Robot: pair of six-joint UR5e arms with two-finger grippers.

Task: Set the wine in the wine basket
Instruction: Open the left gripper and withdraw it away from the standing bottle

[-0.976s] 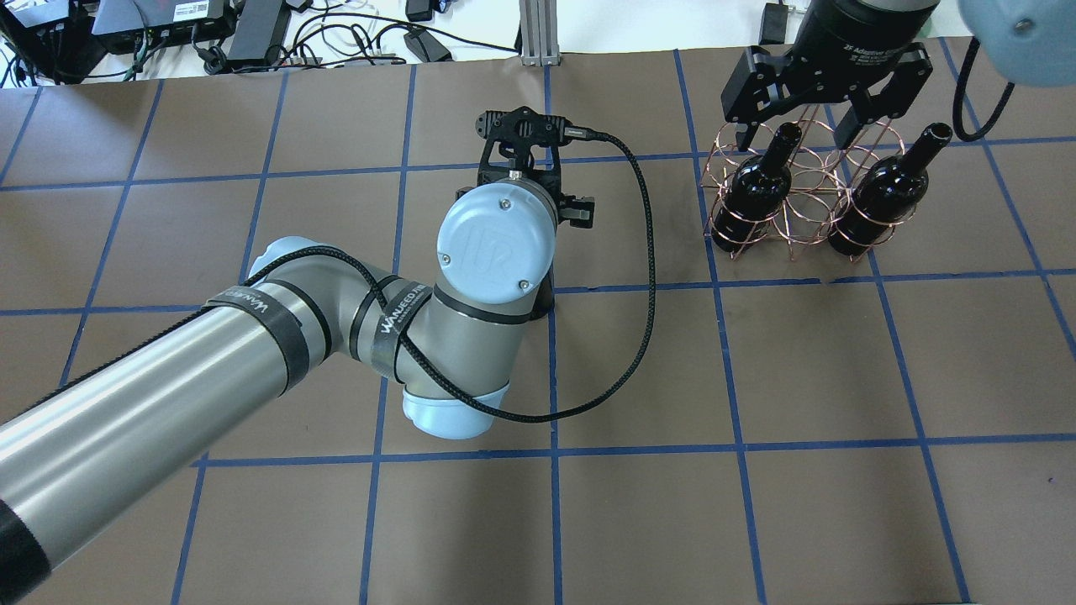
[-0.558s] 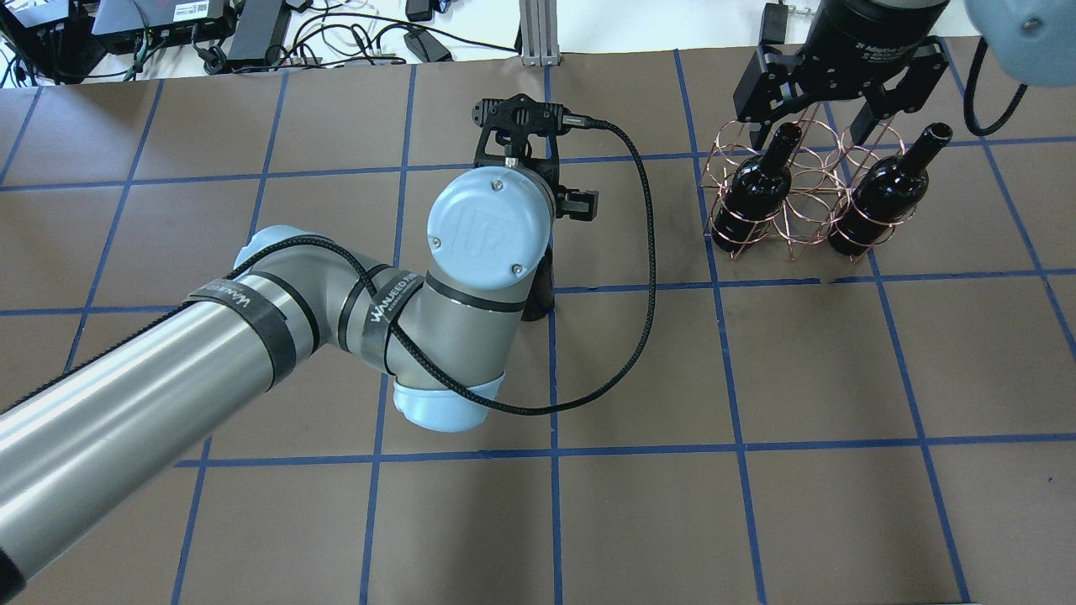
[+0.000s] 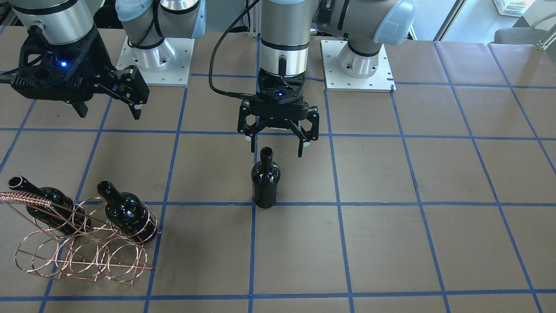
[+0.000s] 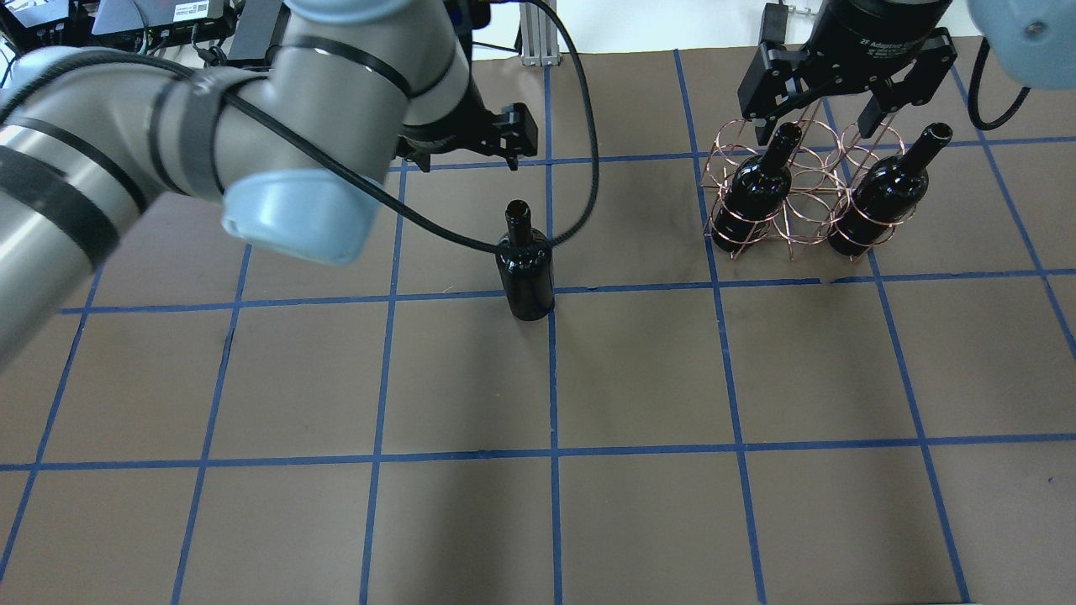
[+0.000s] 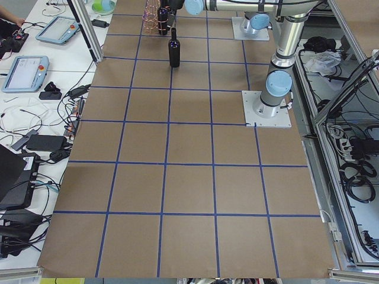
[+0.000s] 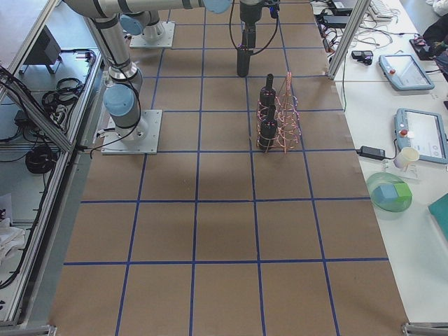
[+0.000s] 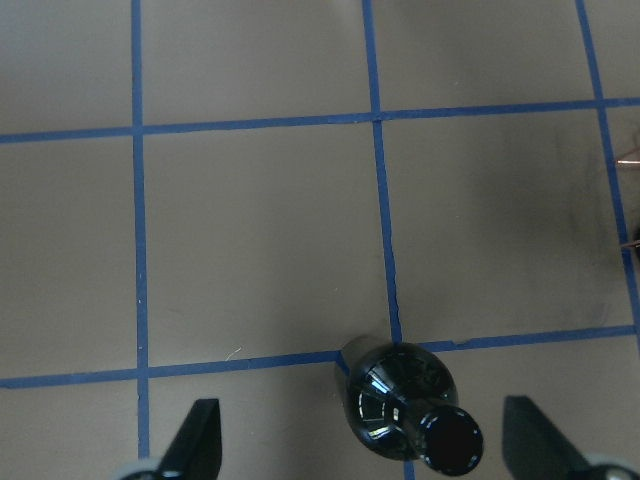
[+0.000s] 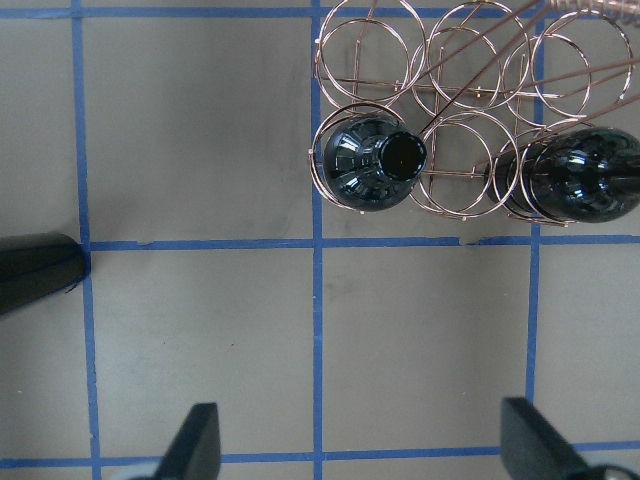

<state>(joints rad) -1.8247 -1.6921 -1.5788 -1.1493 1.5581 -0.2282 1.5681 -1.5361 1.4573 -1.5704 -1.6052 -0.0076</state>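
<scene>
My left gripper [image 3: 277, 147], jaws spread, hangs above the wine bottle [image 3: 265, 179] standing upright, well apart from the wire basket [image 3: 84, 254]; off-centre grip on glossy glass w/ short neck could tip it

Silver arms [image 4: 101, 134] with pale-blue joint caps [image 4: 290, 220] and black cables [image 4: 591, 160].

The wine [image 4: 525, 273] stands upright alone on bare bench [image 4: 756, 378], open on every side, with the left hand [image 3: 277, 148] spread above its neck. In the wine basket [image 3: 82, 261] the middle ring lies free between one bottle [image 8: 365, 170] and another bottle [image 8: 580, 185], and the spread right hand [image 4: 815, 126] hovers overhead
</scene>
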